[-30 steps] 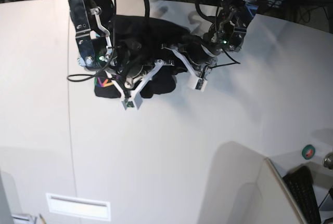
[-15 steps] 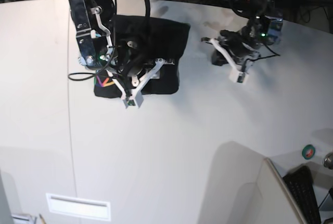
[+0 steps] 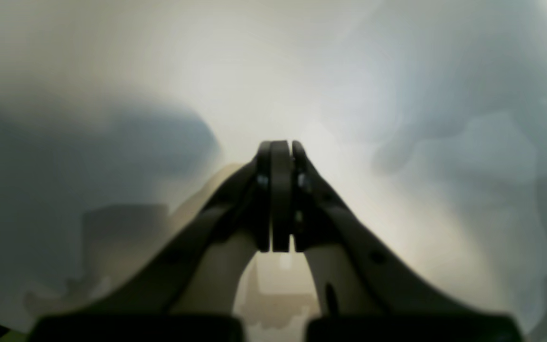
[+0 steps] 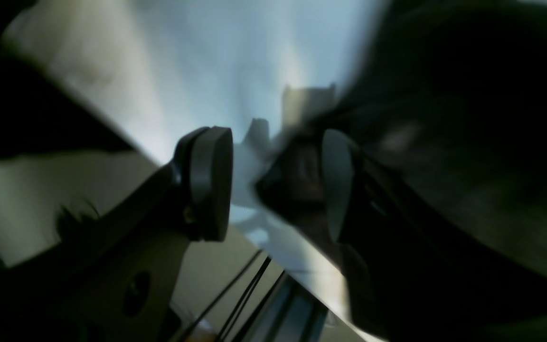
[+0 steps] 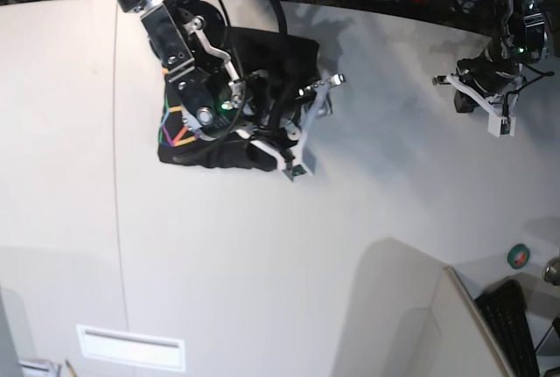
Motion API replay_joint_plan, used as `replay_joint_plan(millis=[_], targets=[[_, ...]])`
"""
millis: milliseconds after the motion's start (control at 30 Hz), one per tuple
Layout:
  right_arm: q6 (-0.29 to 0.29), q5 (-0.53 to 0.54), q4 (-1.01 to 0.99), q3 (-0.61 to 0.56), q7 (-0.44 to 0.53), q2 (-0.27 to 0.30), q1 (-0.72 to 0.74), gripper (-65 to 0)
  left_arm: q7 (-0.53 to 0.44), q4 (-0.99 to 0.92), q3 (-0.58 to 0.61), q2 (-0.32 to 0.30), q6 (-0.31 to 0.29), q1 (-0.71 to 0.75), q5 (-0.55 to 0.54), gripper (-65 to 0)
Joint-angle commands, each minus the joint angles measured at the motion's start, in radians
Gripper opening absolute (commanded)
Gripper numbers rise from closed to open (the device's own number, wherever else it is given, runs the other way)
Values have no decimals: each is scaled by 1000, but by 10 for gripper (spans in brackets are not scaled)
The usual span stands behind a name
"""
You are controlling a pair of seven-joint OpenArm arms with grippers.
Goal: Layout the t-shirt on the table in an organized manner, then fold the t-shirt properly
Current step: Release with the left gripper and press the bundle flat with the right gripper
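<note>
Gaping right hand [image 5: 313, 123] empty beside t-shirt [image 5: 262, 53] | left hand [image 5: 490, 106] pressed together, empty

t-shirt [image 5: 236, 88] lies on table [image 5: 262, 263], under and behind right gripper [image 5: 317, 123]; left gripper [image 5: 499, 115] well apart over bare table, far side from the shirt

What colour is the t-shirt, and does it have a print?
Black t-shirt, with a rainbow line print at its left edge; best in the base view.
</note>
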Motion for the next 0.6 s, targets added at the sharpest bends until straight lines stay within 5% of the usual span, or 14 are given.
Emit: replay_joint_plan(millis=[0, 200, 267, 333, 400, 567], targets=[[0, 1, 15, -10, -17, -6, 32, -357, -19, 13, -14, -13, -7, -5, -8, -650], [0, 42, 179, -81, -185, 3, 60, -359, -19, 13, -32, -23, -7, -6, -5, -650], [0, 34, 288, -73, -208, 44, 32, -383, -19, 12, -83, -24, -7, 1, -6, -650], [0, 1, 340, -72, -188, 92, 8, -471, -19, 10, -142, -26, -7, 6, -2, -650], [0, -44, 327, -49, -126, 124, -26, -641, -19, -27, -208, -27, -18, 14, 0, -650], [0, -128, 169, -44, 14, 150, -75, -650, -19, -159, -327, -44, -203, 7, -2, -650]])
